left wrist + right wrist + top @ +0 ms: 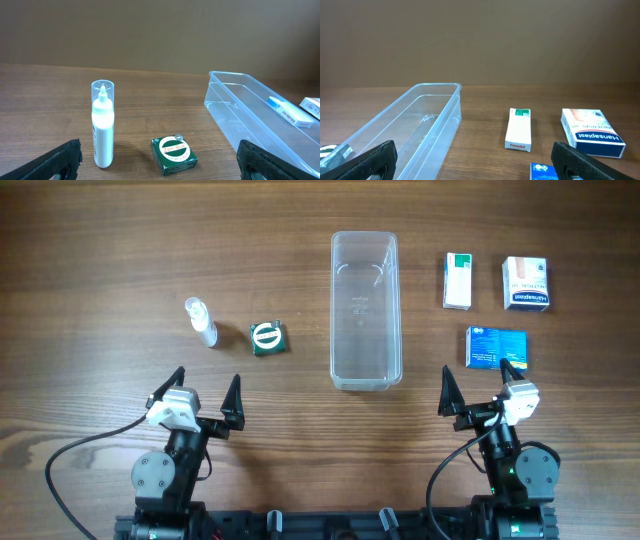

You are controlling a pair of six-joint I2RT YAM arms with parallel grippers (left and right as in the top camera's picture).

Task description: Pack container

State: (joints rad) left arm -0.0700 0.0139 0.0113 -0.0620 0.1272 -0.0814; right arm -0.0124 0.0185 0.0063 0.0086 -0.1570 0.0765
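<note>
Overhead view had the container (366, 320) lying lengthwise in the middle of the wooden table (100, 260), 1 short end toward the arms and nothing inside it. It's a clear plastic tub with rounded corners, way bigger than the little boxes around it.

Off to its left sat a white squeeze bottle (201, 320) with a clear cap. The left wrist cam showed it standing upright. Between that bottle and the tub, but touching neither, was a small green Zam-Buk box (268, 338) lying flat.

On the tub's right were 3 more boxes: a white and green Panadol box (458, 280) nearest the tub, a Hansaplast box (526, 283) further right, and a blue box (497, 347) closer to the arms. All 3 sat apart from each other and from the tub.

Both arms were parked at the near edge. The left gripper (208, 376) had its jaws spread wide with nothing between them, well short of the bottle. Same deal with the right gripper (477, 370): jaws spread, holding nothing, 1 fingertip just beside the blue box.
</note>
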